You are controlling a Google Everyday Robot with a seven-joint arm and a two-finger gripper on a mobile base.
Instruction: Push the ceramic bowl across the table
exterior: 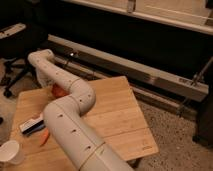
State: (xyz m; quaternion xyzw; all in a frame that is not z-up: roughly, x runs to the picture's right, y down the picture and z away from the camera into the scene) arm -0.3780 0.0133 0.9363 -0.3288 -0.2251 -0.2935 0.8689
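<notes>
The ceramic bowl point(59, 91) shows as a red-orange patch near the far left side of the table point(120, 117), mostly hidden behind my arm. My white arm runs from the bottom of the view up to a bend, then back left and down. My gripper point(51, 84) hangs at the end of the arm, just left of the bowl and right beside it. It is shut, and I cannot see whether it touches the bowl.
A white paper cup point(10, 152) stands at the table's near left corner. An orange carrot point(45, 137) and a blue-and-white object point(32, 125) lie left of my arm. A metal rail point(150, 75) runs behind the table; an office chair base point(12, 82) stands at left.
</notes>
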